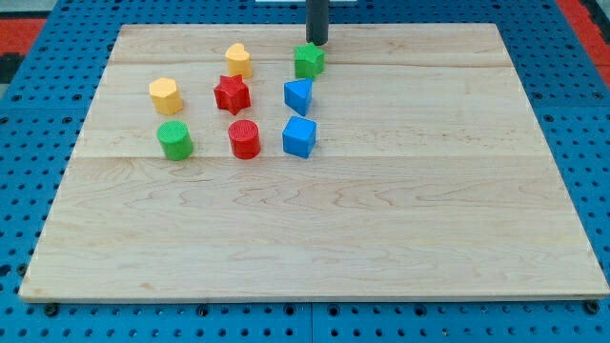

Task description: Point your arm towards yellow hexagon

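Observation:
The yellow hexagon (165, 95) sits at the left of the block cluster on the wooden board (381, 210). My tip (316, 43) stands near the view's top, just above the green star (308, 60), almost touching it. The tip is far to the right of the yellow hexagon, with the yellow heart (238, 60) between them.
A red star (232, 94) lies right of the hexagon. A green cylinder (175, 140) is below it. A red cylinder (244, 139), a blue cube (299, 136) and a blue wedge-like block (297, 95) stand further right. Blue pegboard surrounds the board.

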Tool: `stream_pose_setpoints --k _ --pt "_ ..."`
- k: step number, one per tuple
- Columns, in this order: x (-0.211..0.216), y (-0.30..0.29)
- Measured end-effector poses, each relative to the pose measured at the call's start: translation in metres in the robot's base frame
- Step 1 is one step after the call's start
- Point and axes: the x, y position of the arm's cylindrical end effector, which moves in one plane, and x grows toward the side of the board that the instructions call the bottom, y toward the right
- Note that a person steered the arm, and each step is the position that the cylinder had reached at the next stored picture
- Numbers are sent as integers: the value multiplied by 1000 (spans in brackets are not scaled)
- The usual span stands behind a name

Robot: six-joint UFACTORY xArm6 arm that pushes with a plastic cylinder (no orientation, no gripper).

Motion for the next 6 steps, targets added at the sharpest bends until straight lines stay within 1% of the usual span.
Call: stream_pose_setpoints --k 1,2,3,4,5,6 --pt "11 -2" --pt "4 -14" --pt "-38 -57" --pt "-6 -145" --pt "96 -202" --pt "131 -290"
